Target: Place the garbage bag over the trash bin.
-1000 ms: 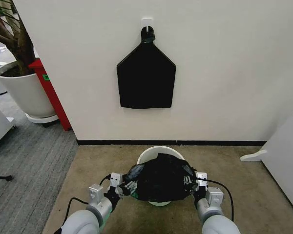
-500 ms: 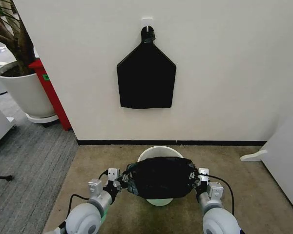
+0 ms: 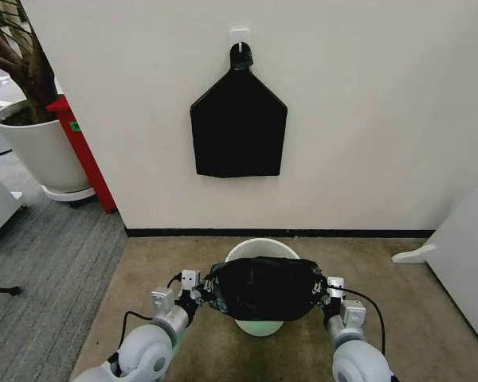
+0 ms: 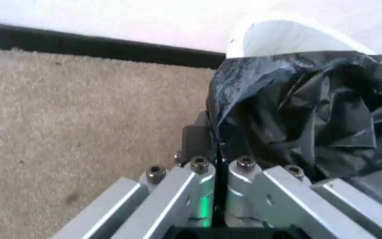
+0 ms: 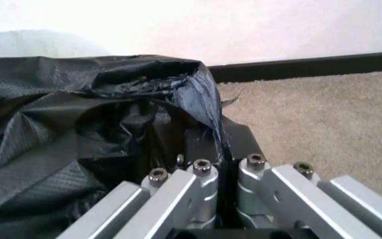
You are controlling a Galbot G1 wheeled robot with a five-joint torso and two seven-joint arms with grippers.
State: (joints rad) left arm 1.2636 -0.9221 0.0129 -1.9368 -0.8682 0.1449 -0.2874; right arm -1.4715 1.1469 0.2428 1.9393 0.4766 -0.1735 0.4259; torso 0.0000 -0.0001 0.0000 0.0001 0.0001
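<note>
Garbage bag (image 3: 263,288) stretched between both grippers, spread over near part of trash bin (image 3: 260,248); far rim exposed; bin on carpet near wall; left gripper (image 3: 201,291) pinched closed on bag's left edge; right gripper (image 3: 322,294) clamped on right edge; flat black bundle (image 3: 238,121) hangs on wall above.

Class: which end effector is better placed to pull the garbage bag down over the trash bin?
Neither: left end effector and right end effector each pinch an opposite edge of the garbage bag above the trash bin.
</note>
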